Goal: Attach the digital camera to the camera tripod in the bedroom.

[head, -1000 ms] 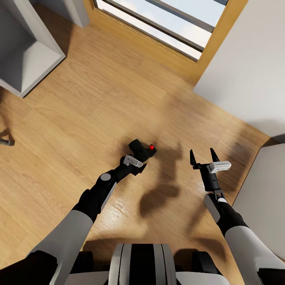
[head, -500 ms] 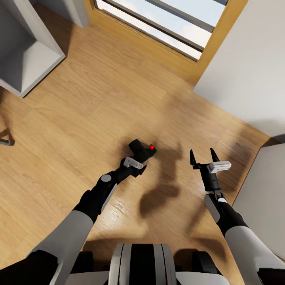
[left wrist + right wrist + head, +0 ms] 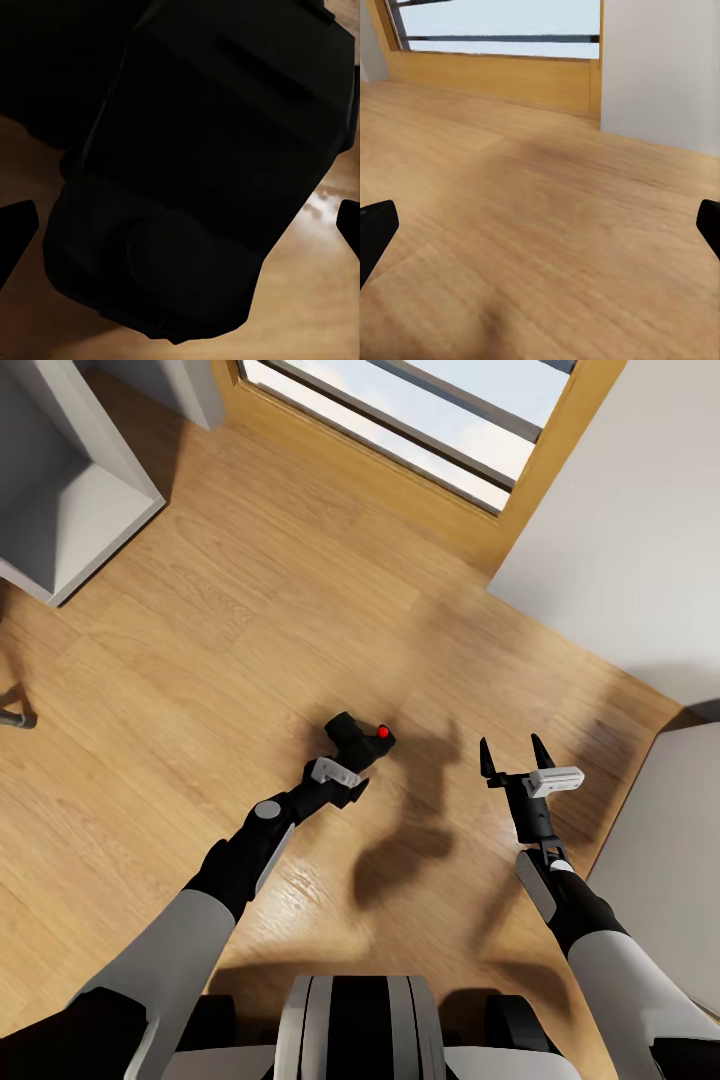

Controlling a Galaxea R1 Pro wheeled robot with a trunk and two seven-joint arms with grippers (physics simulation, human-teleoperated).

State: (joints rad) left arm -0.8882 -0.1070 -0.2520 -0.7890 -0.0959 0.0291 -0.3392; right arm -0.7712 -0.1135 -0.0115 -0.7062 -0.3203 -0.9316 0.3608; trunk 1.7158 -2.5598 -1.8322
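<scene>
Little had changed over the last second: the left gripper (image 3: 345,770) had eased slightly lower and closer against the small chunky black digital camera with a bright red round button on top (image 3: 358,739), while the right arm and the head view were unchanged. The camera lay on the light wood plank floor (image 3: 200,640), roughly midway between the two arms and well short of the wood-framed window (image 3: 400,420). In the left wrist view the dark camera body (image 3: 202,172) loomed between the two black fingertips (image 3: 15,232), which were seen spread to either side of it, so the left jaws were judged apart and not yet clamped. The right gripper (image 3: 513,755) was held above the bare floor, its prongs parted and nothing between them. A white open-fronted cabinet (image 3: 60,510) stood at the far left; the tripod could not be seen.

The step in hand was judged to be the grasp. It would be done well if the fingers were lowered squarely over the body's flat sides, kept off the red button (image 3: 382,732), and closed only once the body was centred, so that it was not pushed across the floor.
</scene>
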